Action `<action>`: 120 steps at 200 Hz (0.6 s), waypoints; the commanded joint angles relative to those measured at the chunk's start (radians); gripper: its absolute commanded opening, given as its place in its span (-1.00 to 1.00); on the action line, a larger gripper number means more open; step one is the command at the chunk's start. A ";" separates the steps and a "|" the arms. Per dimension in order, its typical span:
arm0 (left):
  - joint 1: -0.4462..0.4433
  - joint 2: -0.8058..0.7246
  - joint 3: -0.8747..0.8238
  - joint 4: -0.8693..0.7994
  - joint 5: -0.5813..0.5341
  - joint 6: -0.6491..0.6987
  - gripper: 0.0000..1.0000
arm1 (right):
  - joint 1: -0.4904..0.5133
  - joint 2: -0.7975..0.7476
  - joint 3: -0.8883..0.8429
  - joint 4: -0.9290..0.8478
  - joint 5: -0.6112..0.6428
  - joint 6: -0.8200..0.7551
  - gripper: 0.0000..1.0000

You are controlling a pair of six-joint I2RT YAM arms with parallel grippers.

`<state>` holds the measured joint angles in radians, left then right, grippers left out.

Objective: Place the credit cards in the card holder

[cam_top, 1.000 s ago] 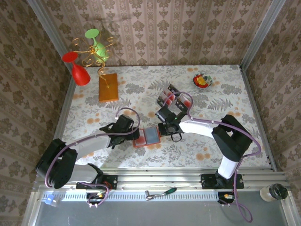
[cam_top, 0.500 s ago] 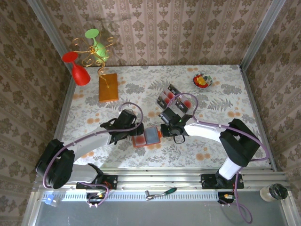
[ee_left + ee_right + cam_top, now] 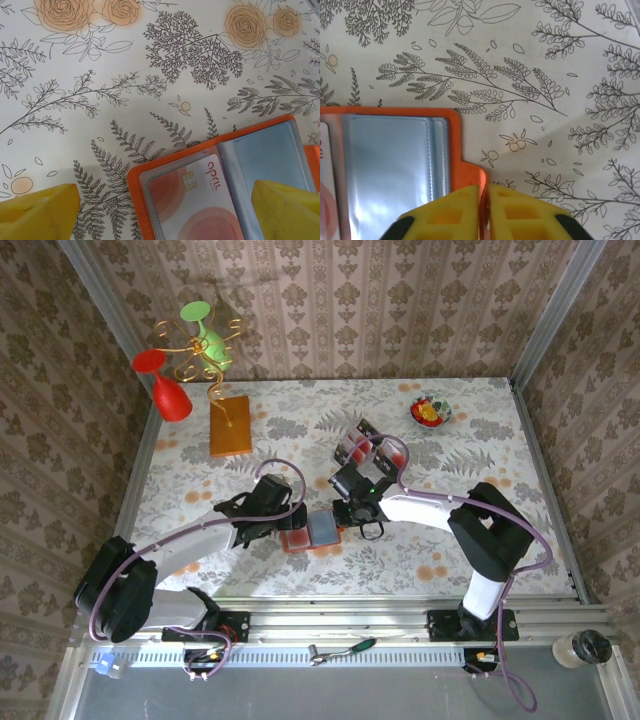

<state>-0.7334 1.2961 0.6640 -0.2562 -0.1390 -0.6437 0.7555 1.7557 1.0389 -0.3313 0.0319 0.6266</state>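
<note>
The card holder (image 3: 322, 528) lies open on the flowered tablecloth, orange with a grey-blue inside (image 3: 270, 160). A pale card with a chip (image 3: 200, 200) sits in its left clear pocket. The right pocket (image 3: 385, 165) looks bare. My right gripper (image 3: 484, 200) is shut on the holder's small orange tab (image 3: 472, 175) at its right edge. My left gripper (image 3: 160, 220) hangs open above the holder's left half, one yellow finger (image 3: 35, 210) on each side. More credit cards (image 3: 362, 448), red and black, sit in a neat group beyond the right gripper (image 3: 346, 515).
An orange-brown block with a gold wire (image 3: 230, 425) stands at the back left, with a red glass (image 3: 165, 390) and a green glass (image 3: 205, 335) by it. A small bowl (image 3: 430, 412) sits at the back right. Patterned walls close in three sides.
The right arm swung slightly to the right and came back, its jaws parting briefly and closing again on the tab. The left gripper crept a little toward the holder.
</note>
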 commanded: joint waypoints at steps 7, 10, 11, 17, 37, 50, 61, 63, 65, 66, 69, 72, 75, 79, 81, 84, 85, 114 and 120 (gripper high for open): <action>-0.010 -0.022 0.035 -0.017 -0.007 -0.007 0.81 | -0.014 -0.026 -0.037 0.003 0.024 0.010 -0.95; -0.011 -0.020 0.038 -0.015 -0.007 -0.008 0.81 | -0.014 -0.034 -0.043 0.004 0.024 0.012 -0.97; -0.012 -0.020 0.039 -0.015 -0.005 -0.008 0.81 | -0.015 -0.036 -0.045 0.004 0.024 0.013 -0.97; -0.016 -0.017 0.043 -0.014 -0.004 -0.009 0.81 | -0.015 -0.047 -0.056 0.006 0.025 0.017 -0.98; -0.031 0.000 0.062 -0.008 -0.003 -0.011 0.81 | -0.015 -0.086 -0.094 0.005 0.036 0.039 -1.00; -0.044 0.013 0.069 0.002 0.003 -0.018 0.81 | -0.015 -0.114 -0.118 0.011 0.039 0.056 -1.00; -0.056 0.023 0.070 0.013 0.007 -0.027 0.81 | -0.015 -0.131 -0.138 0.020 0.037 0.067 -0.98; -0.057 0.025 0.071 0.015 0.007 -0.029 0.81 | -0.015 -0.131 -0.140 0.022 0.035 0.068 -0.94; -0.060 0.027 0.071 0.016 0.006 -0.030 0.81 | -0.015 -0.134 -0.142 0.024 0.034 0.068 -0.89; -0.061 0.028 0.071 0.017 0.007 -0.031 0.81 | -0.015 -0.135 -0.143 0.025 0.033 0.068 -0.86; -0.065 0.032 0.071 0.019 0.007 -0.032 0.81 | -0.015 -0.136 -0.144 0.026 0.033 0.070 -0.78; -0.069 0.035 0.071 0.022 0.006 -0.034 0.81 | -0.015 -0.137 -0.145 0.024 0.032 0.070 -0.70; -0.072 0.037 0.071 0.024 0.007 -0.036 0.81 | -0.015 -0.136 -0.143 0.021 0.035 0.070 -0.64; -0.077 0.042 0.071 0.026 0.007 -0.037 0.81 | -0.015 -0.138 -0.139 0.015 0.037 0.068 -0.59; -0.079 0.045 0.071 0.026 0.006 -0.036 0.81 | -0.015 -0.140 -0.138 0.012 0.037 0.068 -0.57; -0.082 0.048 0.072 0.027 0.005 -0.038 0.81 | -0.015 -0.141 -0.135 0.007 0.037 0.066 -0.55; -0.083 0.049 0.072 0.027 0.005 -0.037 0.81 | -0.015 -0.141 -0.134 0.007 0.037 0.066 -0.54; -0.108 0.073 0.067 0.031 -0.002 -0.045 0.81 | -0.016 -0.184 -0.111 0.003 0.019 0.059 -0.53; -0.111 0.077 0.065 0.032 -0.003 -0.047 0.81 | -0.015 -0.190 -0.100 0.000 0.011 0.055 -0.53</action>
<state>-0.8307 1.3594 0.7158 -0.2321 -0.1364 -0.6636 0.7441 1.6169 0.9115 -0.3141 0.0418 0.6769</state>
